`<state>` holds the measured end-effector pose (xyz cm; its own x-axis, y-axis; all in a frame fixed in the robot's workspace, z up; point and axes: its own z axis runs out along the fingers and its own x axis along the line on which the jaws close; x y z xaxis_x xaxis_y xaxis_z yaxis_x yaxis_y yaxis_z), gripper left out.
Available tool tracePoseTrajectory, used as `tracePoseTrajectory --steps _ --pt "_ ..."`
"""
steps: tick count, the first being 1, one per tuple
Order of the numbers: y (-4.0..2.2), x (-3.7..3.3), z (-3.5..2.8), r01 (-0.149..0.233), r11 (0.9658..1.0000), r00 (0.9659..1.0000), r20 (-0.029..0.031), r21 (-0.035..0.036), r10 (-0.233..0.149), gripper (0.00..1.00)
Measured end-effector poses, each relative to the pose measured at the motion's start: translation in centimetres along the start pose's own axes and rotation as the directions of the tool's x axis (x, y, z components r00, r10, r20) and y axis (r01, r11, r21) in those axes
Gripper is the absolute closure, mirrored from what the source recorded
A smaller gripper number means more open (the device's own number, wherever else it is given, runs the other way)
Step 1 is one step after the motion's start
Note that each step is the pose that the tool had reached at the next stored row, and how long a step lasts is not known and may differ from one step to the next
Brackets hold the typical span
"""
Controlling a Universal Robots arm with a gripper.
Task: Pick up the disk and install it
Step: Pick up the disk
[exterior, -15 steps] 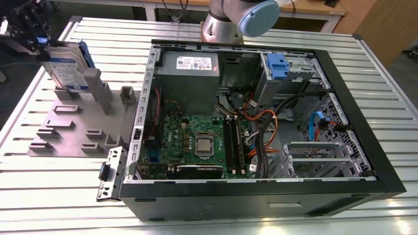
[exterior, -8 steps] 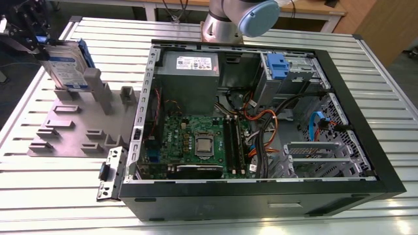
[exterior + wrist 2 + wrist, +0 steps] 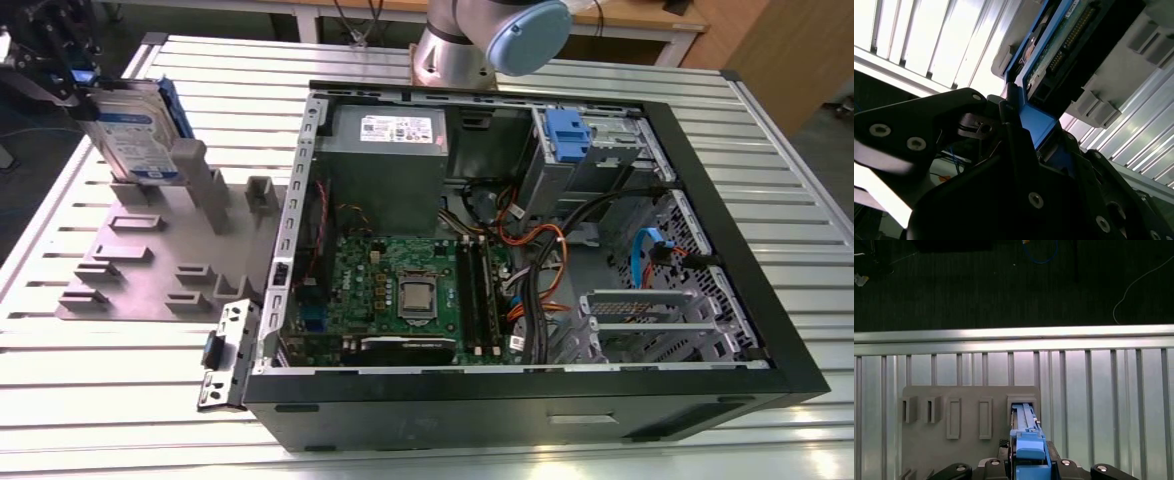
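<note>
Evidently the fingers (image 3: 1015, 132) clamp the disk (image 3: 134, 135) by its blue frame (image 3: 1038, 126), ten o'clock; probably stiff, hefty, shock-sensitive.

I am gripping the disk (image 3: 134, 135) at its top end, my gripper (image 3: 70, 85) clamping both fingers (image 3: 1010, 125) onto its blue carrier frame. My wrist is hanging just above the disk, and my arm's base column (image 3: 454, 50) is standing well apart from it, toward the exterior view's right.
</note>
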<state>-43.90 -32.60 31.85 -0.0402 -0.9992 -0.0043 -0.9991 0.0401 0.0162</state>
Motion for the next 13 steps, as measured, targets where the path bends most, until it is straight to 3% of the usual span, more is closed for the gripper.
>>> tracePoseTrajectory --steps 13 --pt "0.01 0.00 -0.81 0.000 1.0000 1.0000 0.0000 0.0000 0.000 0.63"
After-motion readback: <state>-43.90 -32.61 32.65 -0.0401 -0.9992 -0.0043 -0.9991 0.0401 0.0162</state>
